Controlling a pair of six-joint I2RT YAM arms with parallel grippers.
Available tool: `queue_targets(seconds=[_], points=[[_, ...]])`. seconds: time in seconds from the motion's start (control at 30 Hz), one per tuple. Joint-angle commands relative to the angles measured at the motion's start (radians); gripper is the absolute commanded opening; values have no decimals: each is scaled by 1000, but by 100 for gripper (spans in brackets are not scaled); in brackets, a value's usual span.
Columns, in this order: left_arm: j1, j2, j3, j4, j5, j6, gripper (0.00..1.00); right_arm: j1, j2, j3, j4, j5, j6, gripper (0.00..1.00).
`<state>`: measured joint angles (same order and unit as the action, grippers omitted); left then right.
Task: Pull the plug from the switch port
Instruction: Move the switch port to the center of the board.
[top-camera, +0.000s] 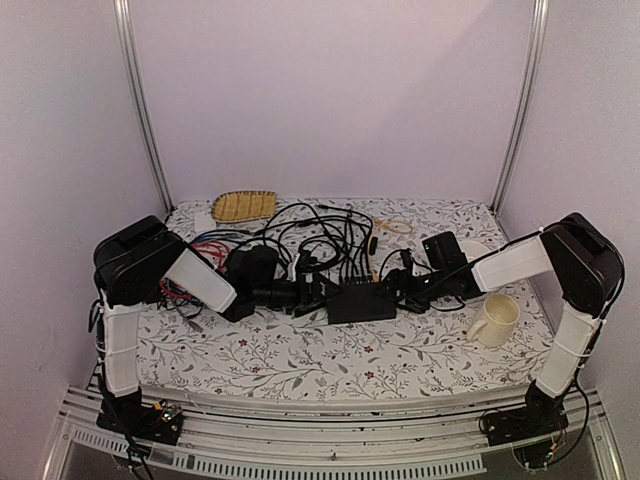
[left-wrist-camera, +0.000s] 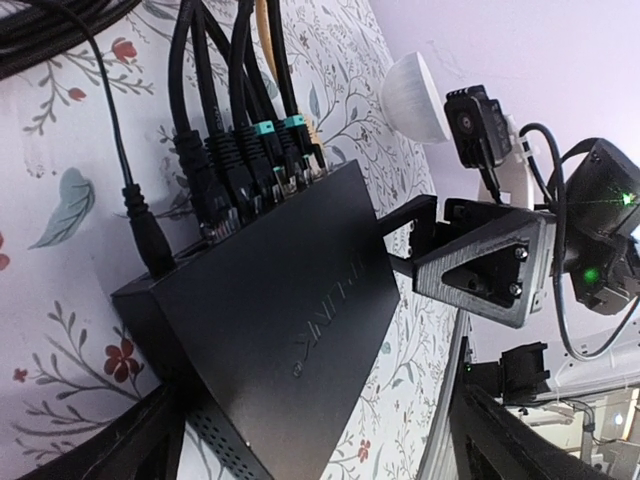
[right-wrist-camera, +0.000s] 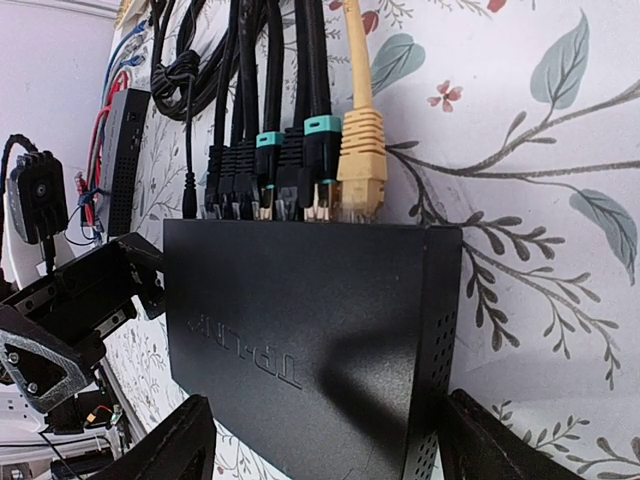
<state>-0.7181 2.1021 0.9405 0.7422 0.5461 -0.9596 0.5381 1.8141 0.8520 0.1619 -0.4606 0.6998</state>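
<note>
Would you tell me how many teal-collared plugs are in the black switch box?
2. One teal-collared black plug sits beside the yellow plug in the flat matte-black switch; the other, further along the same row. None seems hidden.

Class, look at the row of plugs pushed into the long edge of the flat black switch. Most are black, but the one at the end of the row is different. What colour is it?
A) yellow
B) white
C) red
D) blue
A: in the right wrist view, the end plug in the switch is plainly yellow, and so is the cable running up from it.
</note>
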Motion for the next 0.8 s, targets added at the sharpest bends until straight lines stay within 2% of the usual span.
queue_targets(seconds=[0.0,0.33,0.57,0.77], points=[[-64,-7,-42,135,146,-79,94,38,46,-16,58,-132,15,77],[-45,21,-120,436,143,-227,89,43,57,-18,80,-154,20,77],[-43,24,-118,423,135,-225,88,50,62,-14,81,-167,23,77],[-26,8,-102,324,73,-194,89,80,55,10,5,-148,-17,76]])
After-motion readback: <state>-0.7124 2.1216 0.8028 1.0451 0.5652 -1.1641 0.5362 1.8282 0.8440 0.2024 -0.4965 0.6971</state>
